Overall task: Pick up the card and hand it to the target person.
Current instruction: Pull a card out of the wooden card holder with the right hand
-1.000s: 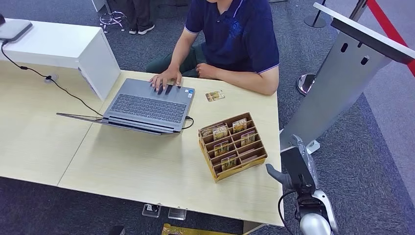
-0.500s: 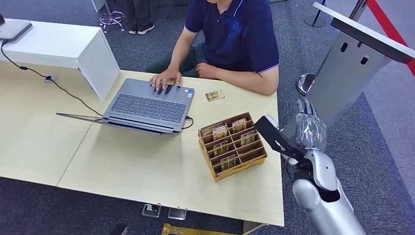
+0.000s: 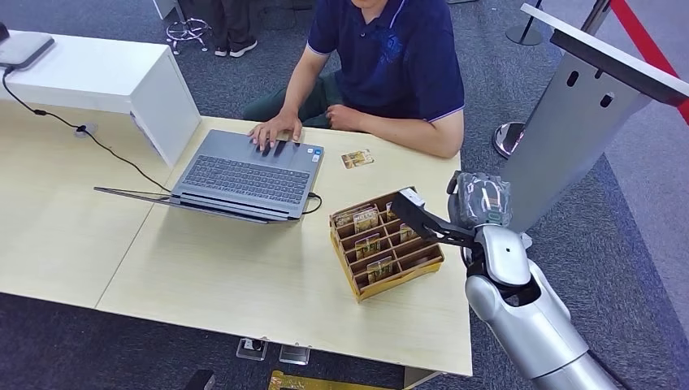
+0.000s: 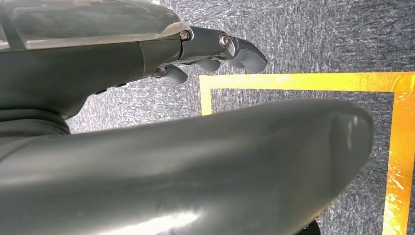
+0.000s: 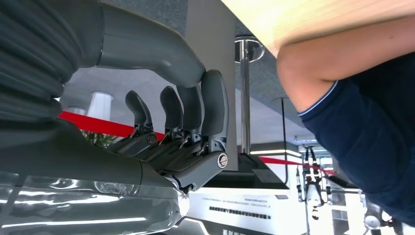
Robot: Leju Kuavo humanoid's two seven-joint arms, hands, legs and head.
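Note:
A loose card (image 3: 357, 158) lies flat on the table (image 3: 244, 276) in front of the seated person (image 3: 390, 65), just right of the laptop. A wooden card rack (image 3: 386, 241) with several upright cards stands near the table's right edge. My right hand (image 3: 481, 199) hangs in the air right of the rack, above that edge, holding nothing. In the right wrist view its fingers (image 5: 186, 122) are loosely bent and the nearest meets the thumb's tip, with the person's arm (image 5: 333, 68) beyond. My left hand (image 4: 210, 49) hangs over the carpet, empty, fingers slightly bent.
The person has one hand on an open laptop (image 3: 244, 175). A white box (image 3: 106, 77) with a cable stands on the table's far left. A grey slanted stand (image 3: 569, 122) and red barrier (image 3: 650, 41) are right of my arm. Yellow tape (image 4: 293, 81) marks the floor.
My right arm has risen from below the table's front right corner, and the hand has swung up and inward, level with the card rack. The person and the card have not moved.

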